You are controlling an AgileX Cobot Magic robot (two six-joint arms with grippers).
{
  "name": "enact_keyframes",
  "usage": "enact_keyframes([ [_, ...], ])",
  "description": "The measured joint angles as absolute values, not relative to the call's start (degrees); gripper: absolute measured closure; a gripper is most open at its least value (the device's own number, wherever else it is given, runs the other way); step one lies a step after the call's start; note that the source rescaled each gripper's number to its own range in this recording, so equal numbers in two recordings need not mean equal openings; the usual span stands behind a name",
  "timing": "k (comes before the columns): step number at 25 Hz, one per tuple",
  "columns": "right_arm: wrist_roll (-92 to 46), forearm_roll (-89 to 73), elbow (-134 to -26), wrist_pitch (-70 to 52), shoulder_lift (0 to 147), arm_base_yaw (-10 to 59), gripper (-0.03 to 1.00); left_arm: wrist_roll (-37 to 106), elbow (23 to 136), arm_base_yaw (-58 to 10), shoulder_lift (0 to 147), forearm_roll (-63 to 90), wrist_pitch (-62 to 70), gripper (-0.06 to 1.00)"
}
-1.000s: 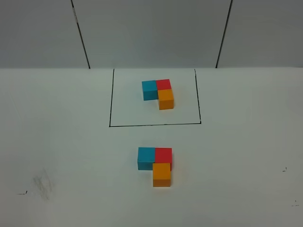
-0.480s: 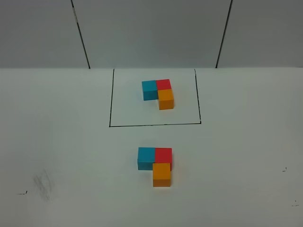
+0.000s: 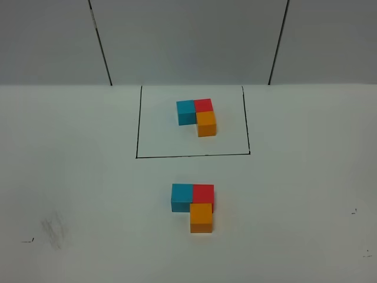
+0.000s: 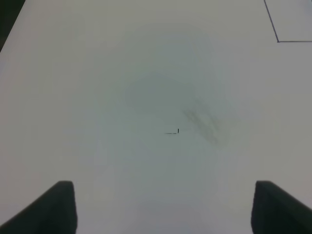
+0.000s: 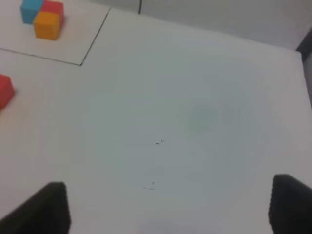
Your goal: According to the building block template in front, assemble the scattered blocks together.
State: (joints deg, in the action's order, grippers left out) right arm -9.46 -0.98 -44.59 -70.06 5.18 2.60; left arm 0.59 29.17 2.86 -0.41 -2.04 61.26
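The template (image 3: 197,115) is a blue, red and orange L of cubes inside a thin black drawn rectangle (image 3: 136,130) at the back; it also shows in the right wrist view (image 5: 43,15). In front of it the unframed blue cube (image 3: 181,197), red cube (image 3: 203,194) and orange cube (image 3: 201,217) sit joined in the same L. The red cube's edge shows in the right wrist view (image 5: 5,90). Neither arm appears in the high view. My left gripper (image 4: 163,209) is open over bare table. My right gripper (image 5: 168,207) is open over bare table, far from the cubes.
The white table (image 3: 294,194) has a grey smudge (image 3: 53,229) and small black marks at front left, also in the left wrist view (image 4: 202,122). A grey wall with two dark seams (image 3: 100,41) stands behind the table.
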Motion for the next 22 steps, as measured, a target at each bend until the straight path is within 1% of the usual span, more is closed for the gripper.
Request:
enact_keyframes([
  [6,-8.3,-1.4,-40.9,-70.1,3.1,-4.4,0.07,0.6,29.2,2.9,-0.4,-2.0,61.3,0.10],
  [10,-7.8,-2.0,-37.4,-68.8,3.1,-7.3,0.07,0.6,29.2,2.9,-0.4,-2.0,61.3,0.10],
  [22,-6.5,-4.1,-30.9,-66.4,3.1,-7.8,0.07,0.6,29.2,2.9,-0.4,-2.0,61.3,0.10],
])
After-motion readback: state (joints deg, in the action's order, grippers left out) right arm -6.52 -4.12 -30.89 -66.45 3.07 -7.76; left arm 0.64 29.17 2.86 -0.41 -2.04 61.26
